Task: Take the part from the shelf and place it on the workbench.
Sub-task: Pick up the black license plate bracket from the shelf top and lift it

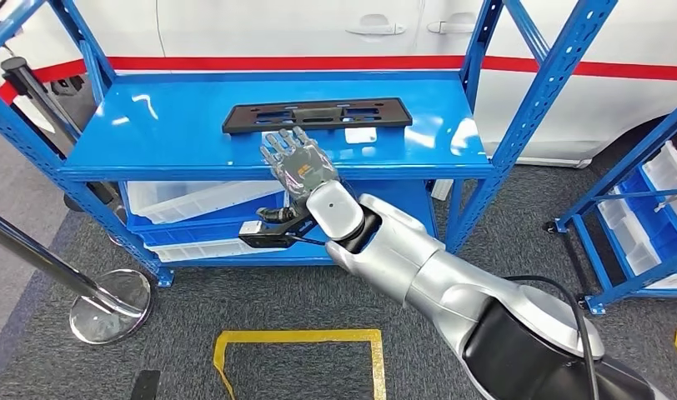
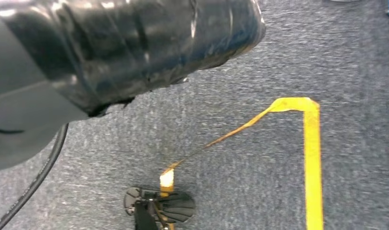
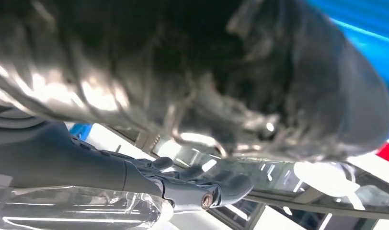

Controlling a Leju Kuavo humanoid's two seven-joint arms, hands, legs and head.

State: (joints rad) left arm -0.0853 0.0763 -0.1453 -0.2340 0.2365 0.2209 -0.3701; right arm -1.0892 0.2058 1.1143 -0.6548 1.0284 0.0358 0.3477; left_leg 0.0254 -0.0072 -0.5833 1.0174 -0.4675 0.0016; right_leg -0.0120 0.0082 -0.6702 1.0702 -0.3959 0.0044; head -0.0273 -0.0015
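The part (image 1: 317, 115) is a long, flat black plate with cut-outs, lying across the back middle of the blue shelf top (image 1: 177, 125). My right hand (image 1: 298, 162) reaches in over the shelf's front edge with its fingers spread and nothing in them. The fingertips stop just short of the part's near edge. In the right wrist view the hand's dark cover (image 3: 192, 72) and grey thumb (image 3: 183, 187) show against the white car and its windows. My left hand's dark cover (image 2: 135, 43) hangs over the grey carpet, with its fingers hidden.
A small white label (image 1: 362, 135) lies on the shelf beside the hand. White bins (image 1: 193, 200) sit on the lower shelves. Blue uprights (image 1: 539, 100) flank the shelf, and a second rack (image 1: 644, 208) stands at the right. A chrome stanchion base (image 1: 110, 304) and yellow floor tape (image 1: 298, 337) lie near.
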